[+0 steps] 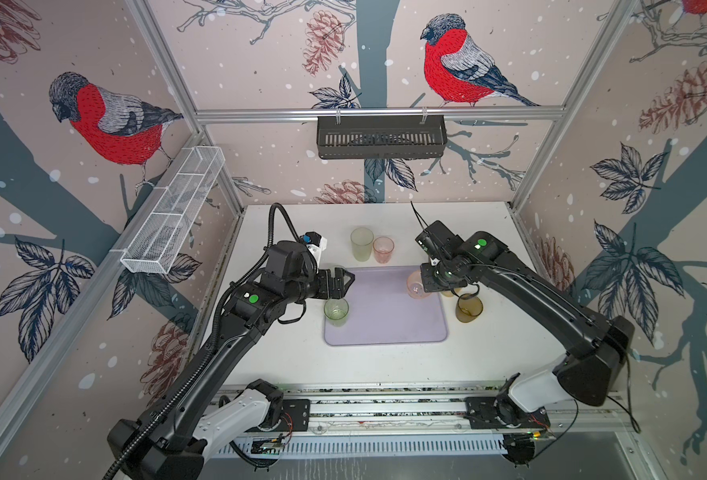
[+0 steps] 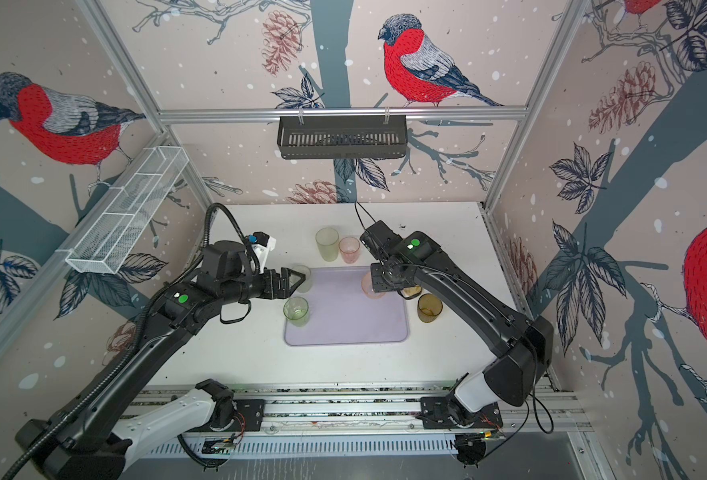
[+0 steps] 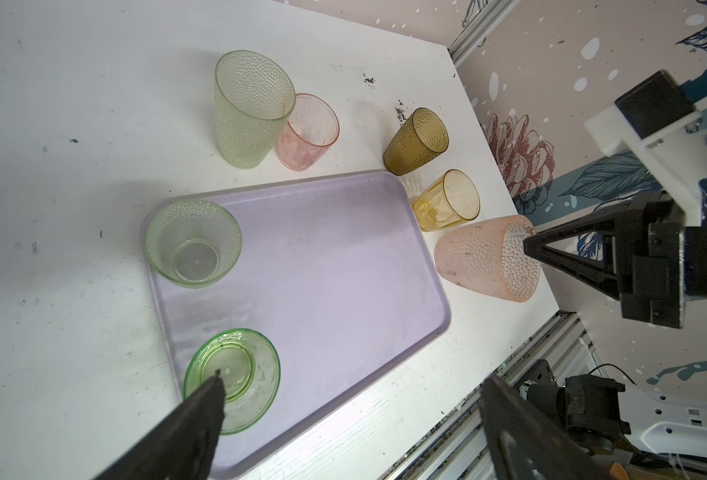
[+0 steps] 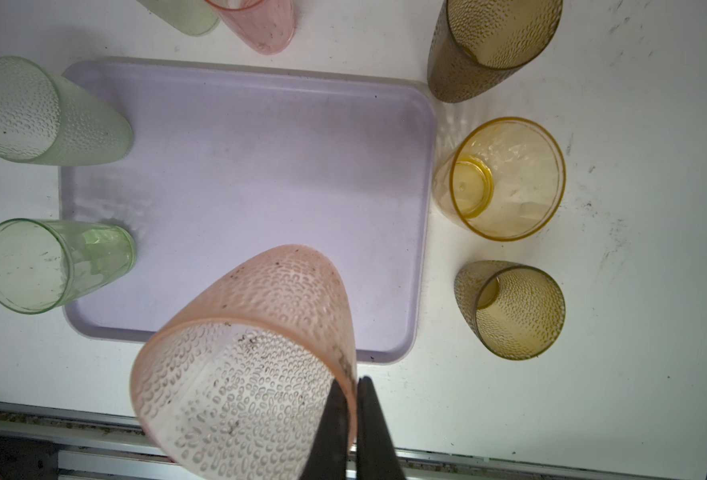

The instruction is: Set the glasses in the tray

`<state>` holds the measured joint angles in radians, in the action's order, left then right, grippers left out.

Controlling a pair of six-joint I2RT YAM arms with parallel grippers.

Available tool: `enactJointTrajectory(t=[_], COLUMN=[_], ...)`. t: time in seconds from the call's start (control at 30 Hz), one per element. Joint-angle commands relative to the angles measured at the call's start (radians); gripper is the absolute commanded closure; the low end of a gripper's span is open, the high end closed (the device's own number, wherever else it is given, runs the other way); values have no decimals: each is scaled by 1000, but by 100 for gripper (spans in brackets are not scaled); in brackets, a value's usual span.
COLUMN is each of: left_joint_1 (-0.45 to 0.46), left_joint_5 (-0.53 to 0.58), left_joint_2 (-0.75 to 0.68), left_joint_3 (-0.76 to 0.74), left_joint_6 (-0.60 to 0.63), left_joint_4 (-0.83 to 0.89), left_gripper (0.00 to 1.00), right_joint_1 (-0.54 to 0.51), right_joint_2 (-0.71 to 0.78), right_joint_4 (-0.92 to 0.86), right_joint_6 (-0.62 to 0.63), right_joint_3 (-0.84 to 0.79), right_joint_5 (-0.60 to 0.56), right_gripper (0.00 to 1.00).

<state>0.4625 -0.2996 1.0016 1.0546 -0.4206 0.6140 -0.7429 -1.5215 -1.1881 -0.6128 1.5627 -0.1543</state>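
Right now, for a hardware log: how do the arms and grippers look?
The left arm and right arm: black, white base links, green dot stickers. Ribbed black hose along the left; thin black cables on the right. Black triangular fingers on the left gripper and right gripper.

The flat rectangular plastic tray (image 4: pixel 239 174) is pale lavender; the bench (image 4: pixel 634 208) is white, flecked with dark specks. The translucent pink plastic tumbler (image 4: pixel 252 332) is dimpled all over (as are a dark amber-brown tumbler (image 4: pixel 509 307) and a tall pale green tumbler (image 3: pixel 248 112)). A yellow-amber tumbler (image 4: pixel 505 178) and a clear green tumbler (image 3: pixel 256 374) are faceted. The wall panels (image 1: pixel 260 62) show red-breasted grey birds and pine cones on dusty pink.
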Motion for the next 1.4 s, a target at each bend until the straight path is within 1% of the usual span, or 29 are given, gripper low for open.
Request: enactJointTrajectory(t=[0.0, 0.17, 0.33, 0.63, 1.0, 1.3, 1.37], left_joint_1=[1, 0, 0, -7, -49, -84, -87], left_joint_5=[23, 57, 77, 116, 93, 98, 105], left_joint_2=[-10, -15, -14, -17, -6, -15, -22], left_joint_3=[-5, -10, -22, -41, -51, -51, -77], left_joint_6=[-15, -20, -39, -69, -82, -102, -109], left_joint_4=[-3, 23, 40, 38, 47, 47, 48], left_gripper=[5, 5, 4, 4, 4, 4, 4], right_joint_1=[-2, 1, 4, 16, 27, 32, 33], right_joint_2=[-40, -108, -203, -378, -553, -659, -670], right_joint_4=[-38, -58, -98, -131, -112, -106, -104], right_joint_6=[46, 97, 145, 234, 287, 304, 306], right_joint_3=[54, 132, 242, 422, 580, 680, 684], right_joint_5=[-6, -8, -8, 32, 92, 130, 132], right_gripper=[100, 100, 100, 100, 100, 100, 100])
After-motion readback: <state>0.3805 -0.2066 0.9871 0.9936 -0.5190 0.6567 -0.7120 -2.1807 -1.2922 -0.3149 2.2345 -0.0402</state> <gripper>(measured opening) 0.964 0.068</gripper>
